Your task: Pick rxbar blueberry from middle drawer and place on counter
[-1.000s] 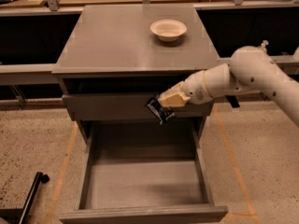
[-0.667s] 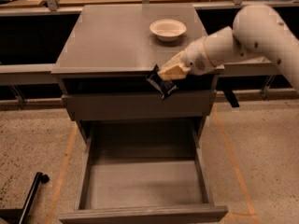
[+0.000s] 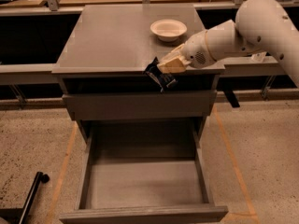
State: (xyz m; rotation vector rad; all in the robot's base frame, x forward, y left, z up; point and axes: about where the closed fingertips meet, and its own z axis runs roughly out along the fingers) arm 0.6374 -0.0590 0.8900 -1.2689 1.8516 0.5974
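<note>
My gripper [image 3: 164,69] is shut on the rxbar blueberry [image 3: 159,76], a small dark navy bar with pale markings. It holds the bar in the air at the counter's front edge, right of centre. The bar hangs tilted just below the edge. The counter [image 3: 117,36] is a flat grey slab on top of the cabinet. The middle drawer [image 3: 145,181] is pulled out below, and its grey tray holds nothing that I can see. My white arm [image 3: 243,29] reaches in from the right.
A cream bowl [image 3: 168,29] stands on the counter at the back right, close behind my gripper. A shut grey drawer front [image 3: 140,105] sits above the open drawer. A black bar [image 3: 32,190] lies on the speckled floor at the lower left.
My gripper has lifted the bar from in front of the upper drawer front up to the counter's front edge. The arm has risen with it.
</note>
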